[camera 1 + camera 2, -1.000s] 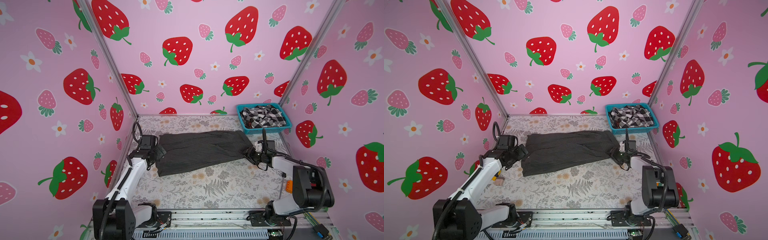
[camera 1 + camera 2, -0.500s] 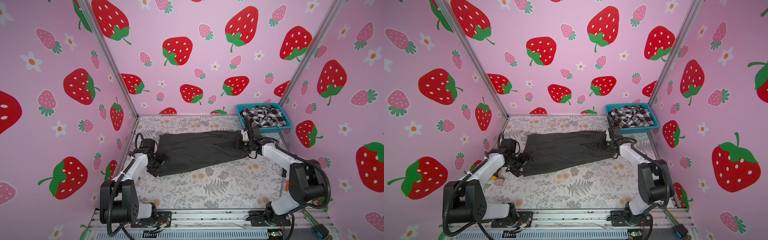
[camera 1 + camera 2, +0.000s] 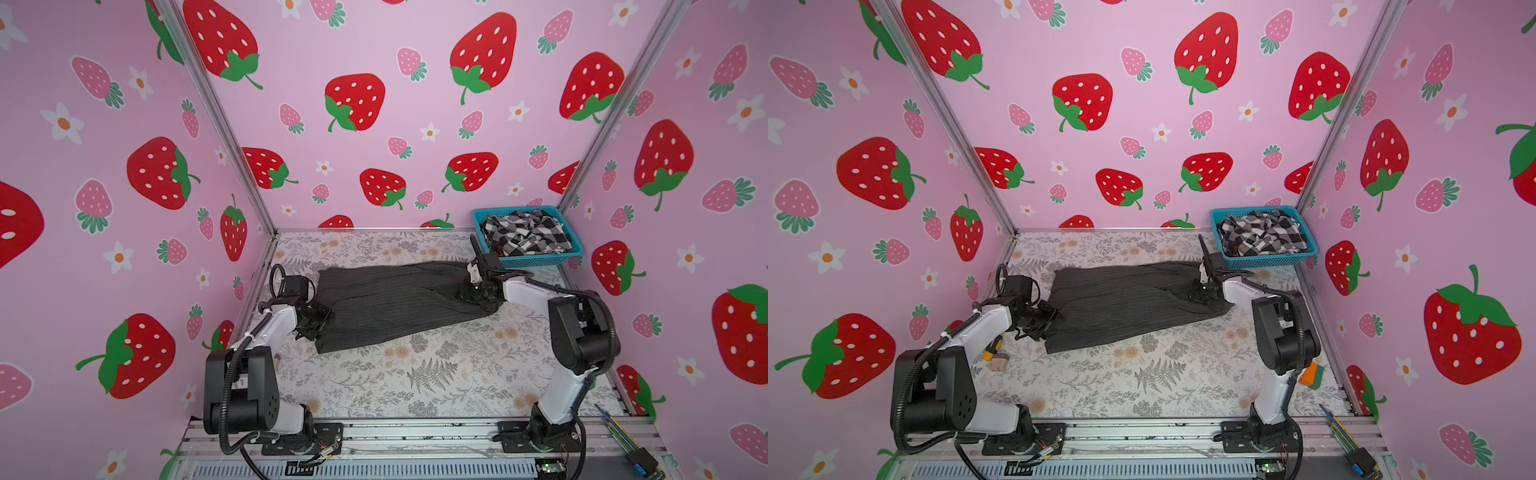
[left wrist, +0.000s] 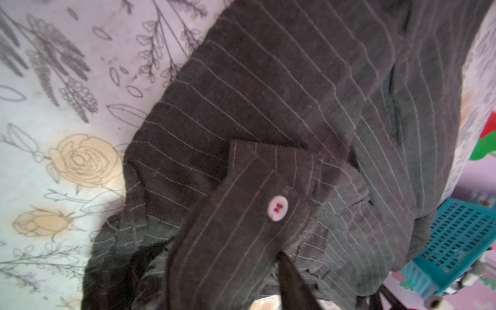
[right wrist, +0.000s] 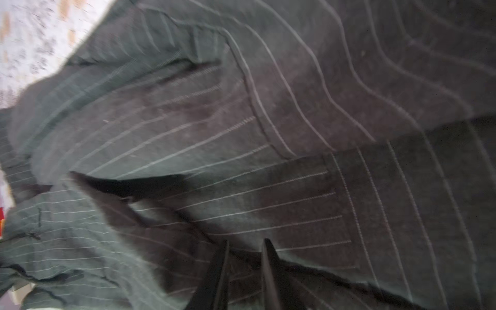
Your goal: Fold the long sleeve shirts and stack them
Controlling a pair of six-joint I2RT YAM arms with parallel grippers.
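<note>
Flat across the middle of the pale floral-printed table [image 3: 415, 382] lies the dark charcoal-grey pinstriped button-up shirt [image 3: 395, 307] [image 3: 1125, 307], its length running from left to right in both top views. At its left end the left gripper [image 3: 318, 322] [image 3: 1044, 322] is low against the cloth. In the left wrist view a cuff with a pale pink button [image 4: 278, 208] is bunched up beside a dark finger [image 4: 292, 281], apparently pinched. At the shirt's right end the right gripper [image 3: 471, 291] [image 3: 1200, 293] presses into the fabric. In the right wrist view its fingers [image 5: 217, 276] stand close together with a fold of striped cloth nipped between them. Behind it, in the far right corner, the teal plastic mesh basket [image 3: 528, 262] [image 3: 1262, 262] holds the crumpled black-and-white checked shirt [image 3: 525, 235] [image 3: 1262, 232].
</note>
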